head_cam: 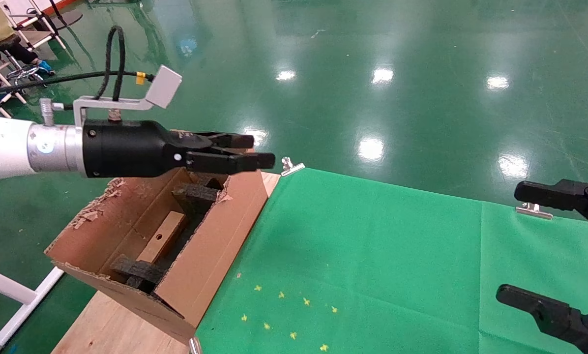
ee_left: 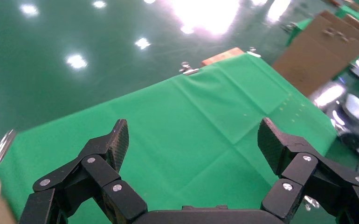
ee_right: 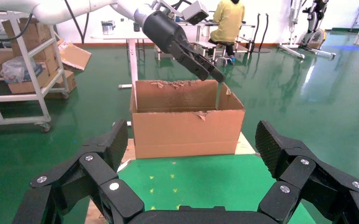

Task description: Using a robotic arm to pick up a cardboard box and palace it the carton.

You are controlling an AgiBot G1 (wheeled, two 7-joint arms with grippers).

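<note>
One cardboard box (head_cam: 161, 238) inside the carton (head_cam: 215, 255) between foam blocks (head_cam: 195, 194), left gripper (head_cam: 254, 152) above, fingers spread.

Bright overhead lighting, glare spots on glossy green floor (head_cam: 422, 98), soft shadows
</note>
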